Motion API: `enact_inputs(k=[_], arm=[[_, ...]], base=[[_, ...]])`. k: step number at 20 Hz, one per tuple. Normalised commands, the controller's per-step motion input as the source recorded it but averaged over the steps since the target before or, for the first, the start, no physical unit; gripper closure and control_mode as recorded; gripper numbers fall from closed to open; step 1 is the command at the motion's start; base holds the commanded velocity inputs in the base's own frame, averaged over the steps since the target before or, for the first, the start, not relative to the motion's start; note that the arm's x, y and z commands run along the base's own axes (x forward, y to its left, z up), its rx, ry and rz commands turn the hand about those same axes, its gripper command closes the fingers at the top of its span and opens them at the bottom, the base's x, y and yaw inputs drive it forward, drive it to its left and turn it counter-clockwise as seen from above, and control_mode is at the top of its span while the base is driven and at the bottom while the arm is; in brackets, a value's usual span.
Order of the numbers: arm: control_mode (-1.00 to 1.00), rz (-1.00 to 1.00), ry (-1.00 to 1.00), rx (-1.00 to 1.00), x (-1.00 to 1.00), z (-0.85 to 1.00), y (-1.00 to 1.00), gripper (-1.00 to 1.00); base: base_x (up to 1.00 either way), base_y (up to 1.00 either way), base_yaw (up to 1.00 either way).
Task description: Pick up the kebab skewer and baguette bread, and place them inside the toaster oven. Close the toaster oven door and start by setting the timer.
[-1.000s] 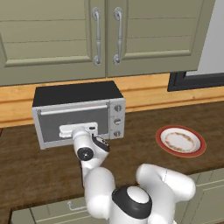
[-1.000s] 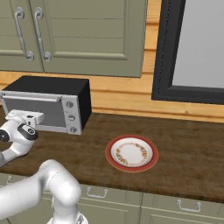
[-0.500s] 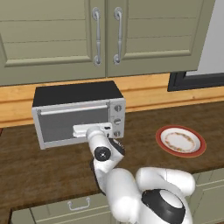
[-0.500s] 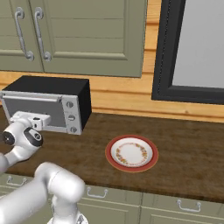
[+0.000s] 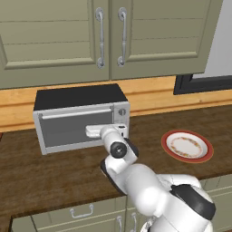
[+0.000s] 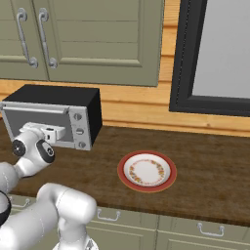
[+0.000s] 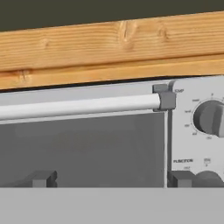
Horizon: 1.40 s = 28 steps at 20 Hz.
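dark wood counter (image 5: 54, 176), toaster oven (image 5: 81, 118), plate (image 5: 187, 146)

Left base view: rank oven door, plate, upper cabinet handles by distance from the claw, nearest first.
1. Oven door: right in front of the claw.
2. Plate: on the counter, off to the claw's right.
3. Cabinet handles: high on the wall above the oven.

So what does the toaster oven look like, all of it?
The toaster oven is a silver-grey box with a black top, standing on the brown wooden counter against the wood-panelled wall. Its door is shut, with dark glass and a pale bar handle across the top. Round knobs sit on a panel at its right. The open pincer hovers before the door.
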Motion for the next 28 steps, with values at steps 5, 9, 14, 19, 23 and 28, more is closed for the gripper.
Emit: enact_inputs(k=[5,9,14,19,23,28], arm=[[-1.0,0.0,0.05,0.0,-0.12,0.0,-0.49,-1.0],[-1.0,0.0,0.01,0.0,-0.02,-0.01,-0.26,-1.0],[-1.0,0.04,0.0,0.0,0.0,-0.11,-0.12,-1.0],[-1.0,0.04,0.0,0.0,0.0,-0.16,-0.2,-1.0],[-1.0,0.01,0.0,0.0,0.0,-0.31,-0.15,-1.0],[-1.0,0.0,-0.02,0.0,0.0,-0.39,-0.22,-1.0]], base=[[0.0,0.0,0.0],[0.0,0.0,0.0],[0.0,0.0,0.0],[0.0,0.0,0.0],[0.0,0.0,0.0],[0.0,0.0,0.0]])
